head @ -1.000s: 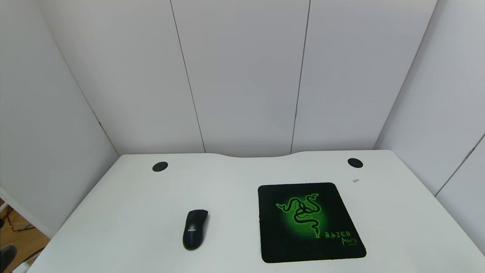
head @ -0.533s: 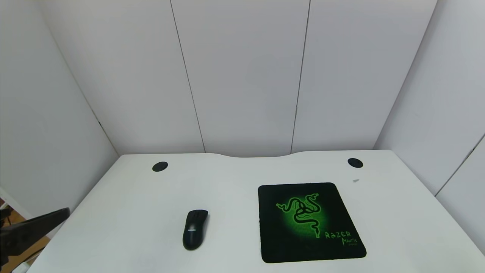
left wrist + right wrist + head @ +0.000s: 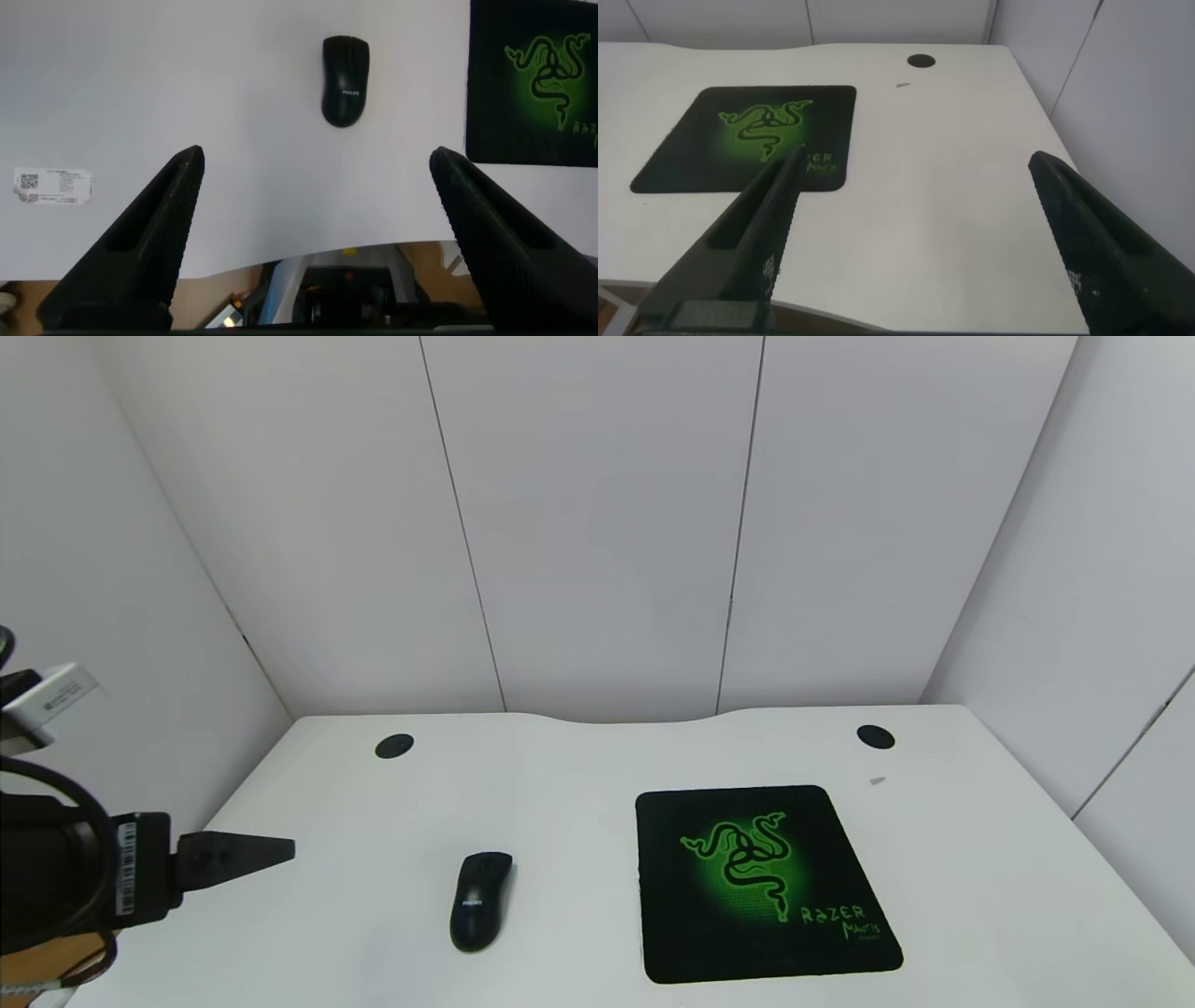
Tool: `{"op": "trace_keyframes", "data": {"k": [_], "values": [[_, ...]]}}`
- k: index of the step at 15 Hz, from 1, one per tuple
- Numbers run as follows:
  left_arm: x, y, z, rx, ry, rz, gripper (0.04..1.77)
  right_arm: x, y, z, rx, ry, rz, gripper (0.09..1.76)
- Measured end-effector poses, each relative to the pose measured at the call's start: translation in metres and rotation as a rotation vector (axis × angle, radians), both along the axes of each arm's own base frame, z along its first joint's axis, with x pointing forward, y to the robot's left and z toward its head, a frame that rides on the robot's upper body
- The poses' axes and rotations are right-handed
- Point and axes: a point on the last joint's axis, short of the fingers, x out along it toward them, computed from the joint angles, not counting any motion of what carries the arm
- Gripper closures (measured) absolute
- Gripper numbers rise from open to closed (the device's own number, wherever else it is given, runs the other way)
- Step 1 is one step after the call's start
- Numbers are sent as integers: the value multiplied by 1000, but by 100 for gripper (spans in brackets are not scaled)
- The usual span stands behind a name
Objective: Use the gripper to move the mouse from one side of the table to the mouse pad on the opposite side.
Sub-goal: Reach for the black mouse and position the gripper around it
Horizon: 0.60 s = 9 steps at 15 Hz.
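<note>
Here your white table (image 3: 579, 775) sits between white wall panels (image 3: 597, 523); left gripper (image 3: 316, 168) and right gripper (image 3: 915, 168) both spread apart.

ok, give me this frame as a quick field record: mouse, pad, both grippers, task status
mouse: mouse lies flat on the table, on the robot's left half, untouched
pad: mouse pad lies on the right half, nothing on it, clear gap to the mouse
left gripper: left gripper open, above the table's left edge, short of the mouse, holding nothing
right gripper: right gripper open, holding nothing, at the table's right near side, beside the pad; not in the head view
status: mouse not yet grasped
</note>
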Motion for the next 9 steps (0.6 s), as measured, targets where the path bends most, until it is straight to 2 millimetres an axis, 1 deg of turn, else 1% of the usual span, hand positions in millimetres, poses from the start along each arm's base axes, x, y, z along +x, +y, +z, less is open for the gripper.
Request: {"op": "trace_keyframes", "data": {"k": [3, 7, 9], "values": [[30, -15, -5, -27, 105, 17, 9, 0, 0, 0, 0, 0, 0, 14], [74, -36, -26, -9, 221, 38, 9, 0, 0, 0, 0, 0, 0, 14], [91, -48, -37, 0, 265, 24, 9, 0, 0, 0, -1, 0, 0, 14]]}}
